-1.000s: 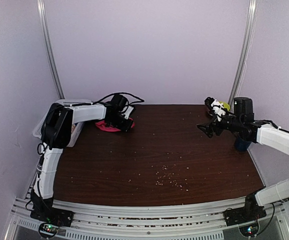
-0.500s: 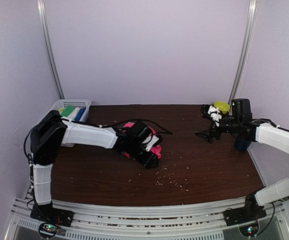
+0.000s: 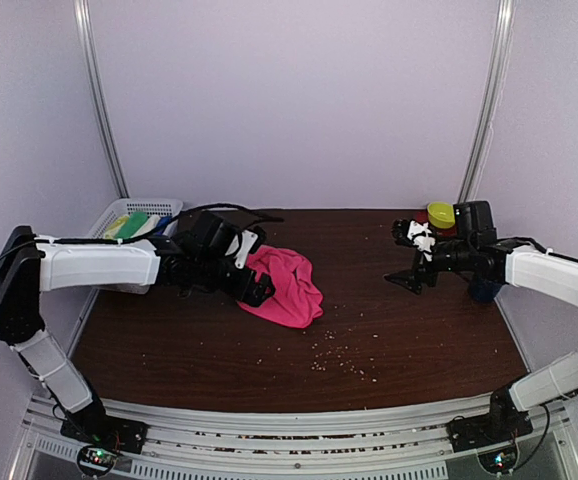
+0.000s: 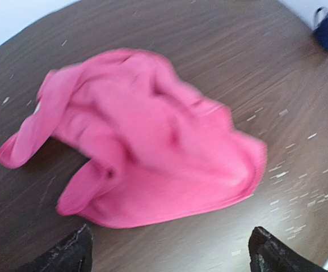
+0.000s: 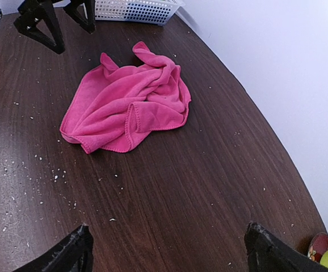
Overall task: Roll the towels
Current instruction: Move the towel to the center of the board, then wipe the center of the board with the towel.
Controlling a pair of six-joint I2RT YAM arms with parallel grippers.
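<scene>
The left gripper (image 4: pixel 169 241) is standing wide open, holding nothing. The pink towel (image 4: pixel 147 141) is lying crumpled on the table (image 3: pixel 419 340) just ahead of it. The right gripper (image 5: pixel 167 232) is gaping open too, with the towel far ahead of it.

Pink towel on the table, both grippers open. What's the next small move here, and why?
Probably lower the left gripper onto the nearest edge of the pink towel and pinch it, to start pulling it flat. The towel lies crumpled and folded over itself on the table, held by nothing, so it looks too bunched to roll yet.
</scene>
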